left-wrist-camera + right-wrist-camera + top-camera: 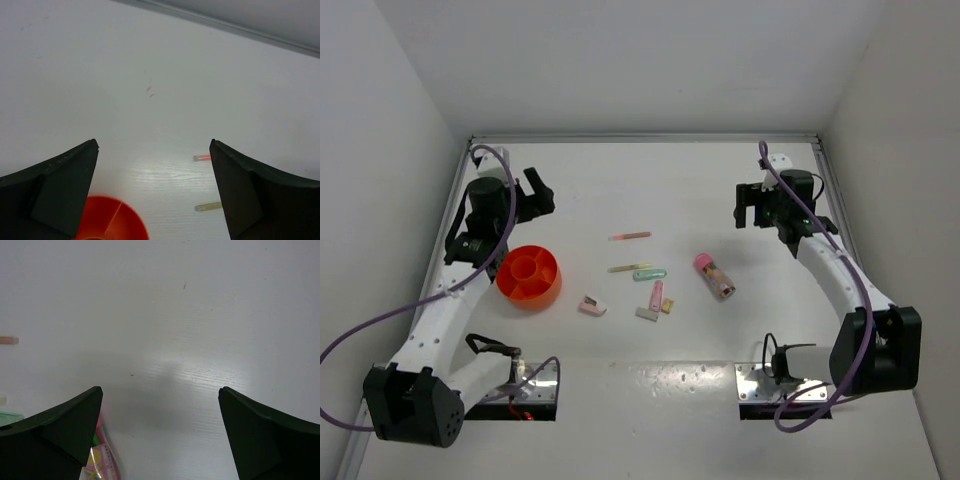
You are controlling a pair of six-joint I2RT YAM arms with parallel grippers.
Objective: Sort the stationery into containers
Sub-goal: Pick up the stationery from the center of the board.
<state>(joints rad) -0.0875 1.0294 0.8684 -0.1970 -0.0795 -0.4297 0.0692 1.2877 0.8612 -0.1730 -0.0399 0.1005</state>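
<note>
The orange bowl (530, 276) with inner dividers sits at the left; its rim shows in the left wrist view (110, 222). A thin pink pen (630, 236), a yellow-green pen (629, 267), a mint-green marker (650, 274), a pink marker (656, 294), a pink-capped tube (714, 275), and pink (592, 306), white (647, 314) and yellow (666, 306) erasers lie mid-table. My left gripper (538, 195) is open and empty, above and behind the bowl. My right gripper (750, 207) is open and empty, behind and right of the tube (102, 462).
White walls enclose the table on the left, back and right. Two metal base plates (765, 382) sit at the near edge. Purple cables loop beside each arm. In the left wrist view the ends of the pink pen (202, 158) and yellow-green pen (207, 206) show beside the right finger.
</note>
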